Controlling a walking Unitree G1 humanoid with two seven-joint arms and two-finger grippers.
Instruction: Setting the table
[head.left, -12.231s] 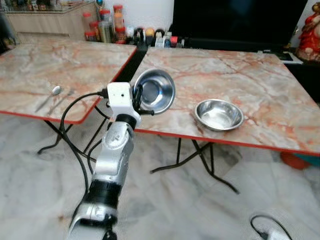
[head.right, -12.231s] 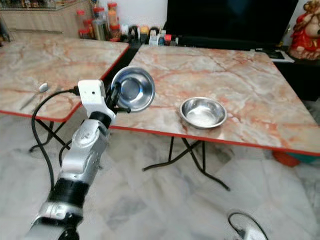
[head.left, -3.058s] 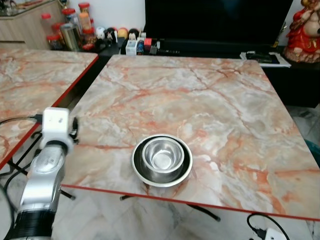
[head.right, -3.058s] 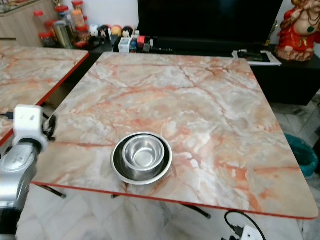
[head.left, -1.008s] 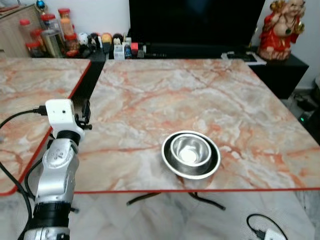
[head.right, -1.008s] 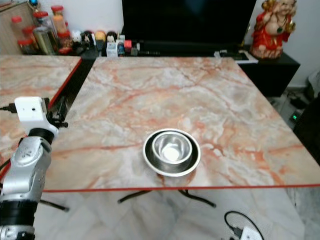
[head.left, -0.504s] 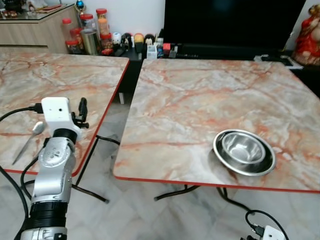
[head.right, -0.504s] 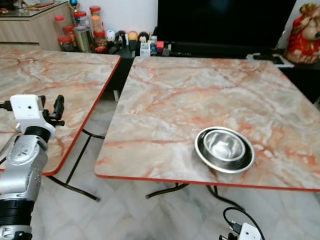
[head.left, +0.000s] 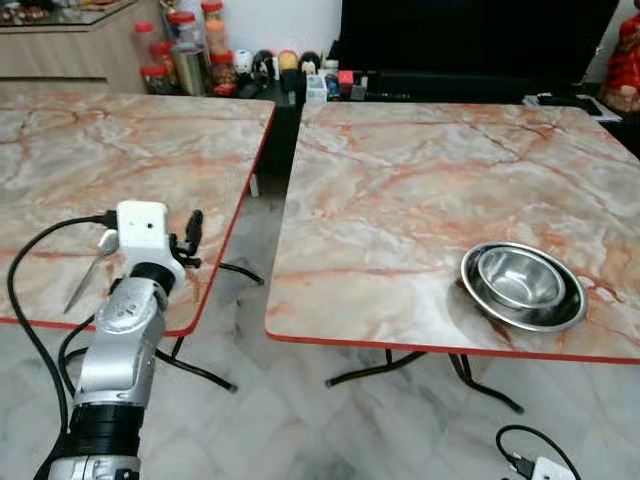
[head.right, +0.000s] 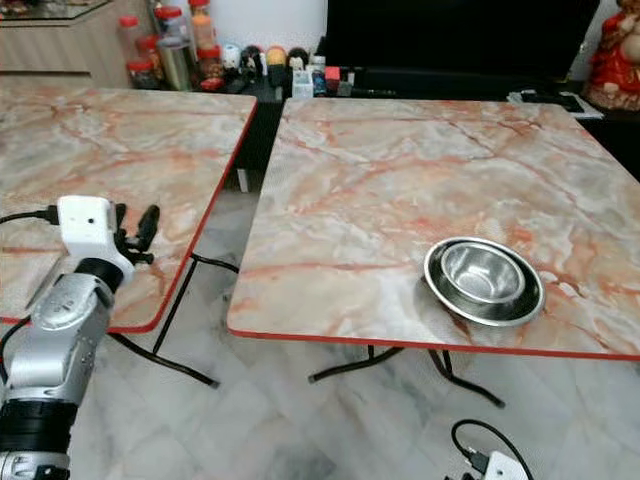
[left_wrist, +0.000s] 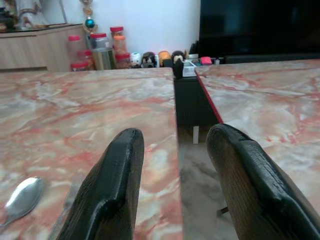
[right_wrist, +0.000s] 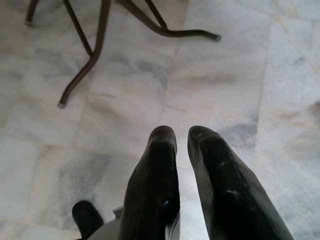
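The left gripper (left_wrist: 175, 145) hovers with jaws spread and empty over the near edge of the left counter (head.left: 120, 150), close to a spoon (head.left: 88, 275) lying there. Two nested steel bowls (head.left: 523, 284) sit near the front edge of the right counter (head.left: 400, 190). The right gripper (right_wrist: 182, 137) (idle) hangs above the floor (right_wrist: 240, 75), jaws nearly closed and empty.

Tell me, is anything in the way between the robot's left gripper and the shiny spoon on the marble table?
Nothing visible. The open left gripper hovers over the edge of the left marble table, and the shiny metal spoon lies on bare tabletop just beside it.
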